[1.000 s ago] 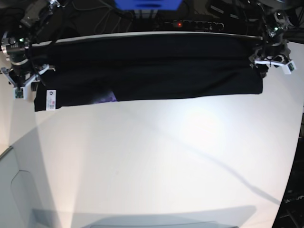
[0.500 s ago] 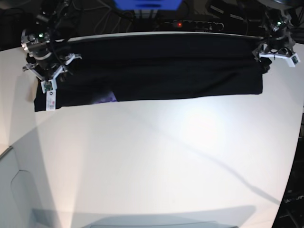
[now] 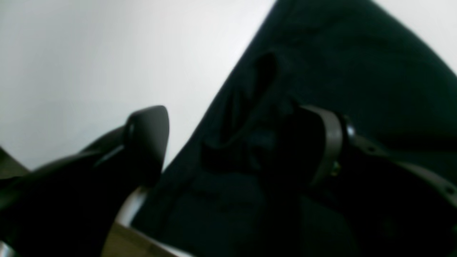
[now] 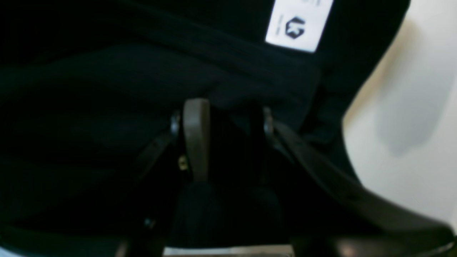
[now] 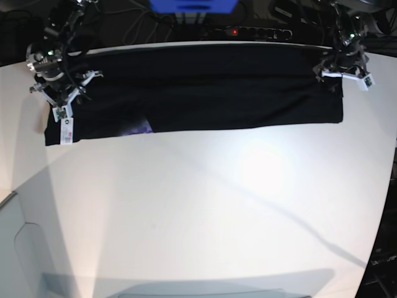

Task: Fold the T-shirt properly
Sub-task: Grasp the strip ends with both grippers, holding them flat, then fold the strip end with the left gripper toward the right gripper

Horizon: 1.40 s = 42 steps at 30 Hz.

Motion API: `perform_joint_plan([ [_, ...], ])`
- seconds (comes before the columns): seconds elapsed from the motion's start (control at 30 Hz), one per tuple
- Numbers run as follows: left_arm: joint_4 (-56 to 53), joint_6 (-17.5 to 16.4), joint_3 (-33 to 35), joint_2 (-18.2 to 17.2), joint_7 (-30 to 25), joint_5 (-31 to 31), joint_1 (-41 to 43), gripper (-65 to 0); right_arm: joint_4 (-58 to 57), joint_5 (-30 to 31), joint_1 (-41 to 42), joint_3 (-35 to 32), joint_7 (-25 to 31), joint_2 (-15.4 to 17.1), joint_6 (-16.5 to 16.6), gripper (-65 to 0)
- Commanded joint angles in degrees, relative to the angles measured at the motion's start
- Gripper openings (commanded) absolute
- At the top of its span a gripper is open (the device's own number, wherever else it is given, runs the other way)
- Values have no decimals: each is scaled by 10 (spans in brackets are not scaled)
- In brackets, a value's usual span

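Observation:
The black T-shirt [image 5: 198, 87] lies as a long folded band across the far side of the white table [image 5: 205, 211]. My right gripper [image 5: 59, 99] is over its left end. In the right wrist view the gripper [image 4: 230, 125] has its jaws close together with black cloth [image 4: 89, 89] bunched between them, just behind a white label [image 4: 298, 25]. My left gripper [image 5: 341, 71] is at the shirt's right end. In the left wrist view it [image 3: 235, 135] is open, one finger [image 3: 148, 139] over bare table and the other [image 3: 321, 142] on the cloth [image 3: 339, 60], straddling the shirt's edge.
The white label [image 5: 66, 130] sits at the shirt's near left corner, and a purple patch [image 5: 138, 128] shows at its near edge. A power strip with a red light [image 5: 232, 31] and cables lie behind the table. The table's edge curves away at the right [image 5: 381, 205].
My right gripper moved from beyond the shirt's left end onto its left end. My left gripper shifted a little left and farther back along the right end. The shirt stayed put.

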Motion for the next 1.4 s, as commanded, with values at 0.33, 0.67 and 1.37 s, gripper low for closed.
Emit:
perform_joint_plan([
  [0.33,8,0,-7,-5,-10,1,-6,-585,9,5,6,2,8,5,2,-449],
  [0.67,53,0,-11,-24,-10,1,-33,-650,-40,5,17,2,8,5,2,-449],
  [1.37,208,5,191,28,-14,7,-14,-650,-43,5,18,0,8,5,2,-449],
])
